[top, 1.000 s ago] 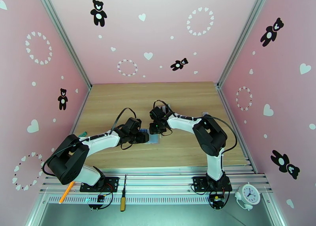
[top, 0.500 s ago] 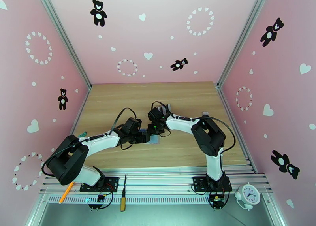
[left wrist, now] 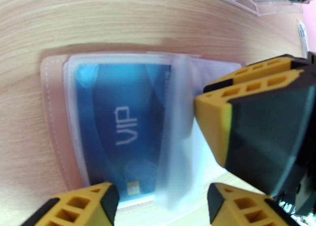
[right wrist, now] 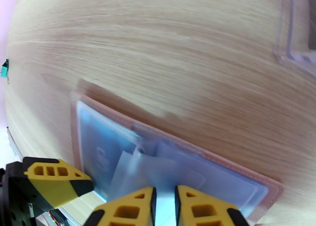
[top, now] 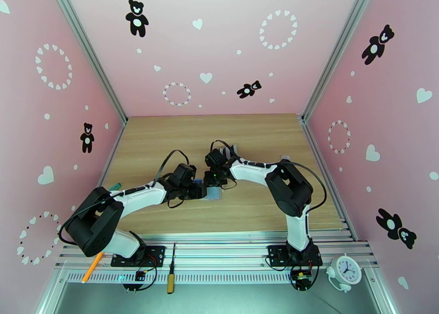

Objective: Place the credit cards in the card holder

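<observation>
Wooden table (top: 164, 139), pink-walled booth: card holder (left wrist: 53, 116) open at centre, blue VIP card (left wrist: 118, 120) already sleeved; right gripper (right wrist: 164, 195) pinching clear sleeve leaf (left wrist: 175, 128); left gripper (left wrist: 160, 193) spread, empty; judged partway, next pocket pending

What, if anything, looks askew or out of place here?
One clear sleeve of the open holder stands up curled instead of lying flat beside the blue VIP card; the right fingers seem to pinch it. Nothing looks spilled or damaged.
</observation>
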